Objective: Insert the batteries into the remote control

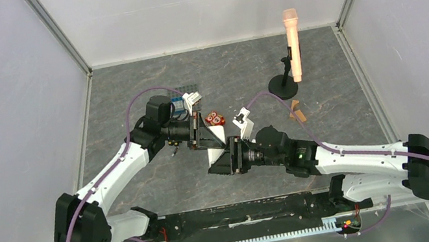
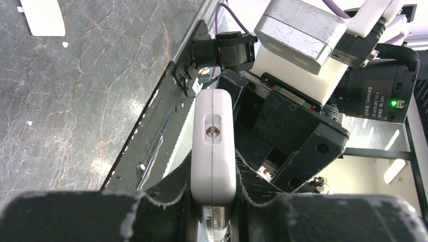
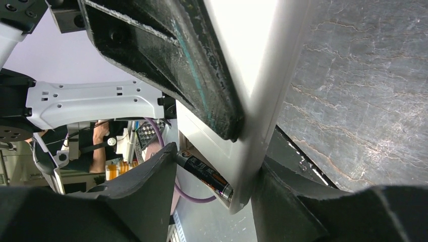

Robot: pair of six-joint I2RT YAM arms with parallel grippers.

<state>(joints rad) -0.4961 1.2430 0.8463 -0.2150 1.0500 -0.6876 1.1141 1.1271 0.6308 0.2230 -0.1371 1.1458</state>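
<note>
My left gripper (image 1: 200, 138) is shut on the white remote control (image 1: 215, 139) and holds it above the table. In the left wrist view the remote (image 2: 213, 146) stands edge-on between the fingers (image 2: 171, 191). My right gripper (image 1: 229, 156) meets the remote's lower end. In the right wrist view a dark battery (image 3: 204, 174) lies slanted: one end is against my left finger (image 3: 151, 181), the other is inside the remote's open compartment (image 3: 242, 151). My right finger (image 3: 282, 196) bears on the remote's outer wall. The second battery is hidden.
A red owl toy stands just behind the remote. A small white piece (image 1: 243, 118) lies right of the toy, brown wooden pieces (image 1: 296, 111) further right. A microphone on a black stand (image 1: 293, 45) stands at the back right.
</note>
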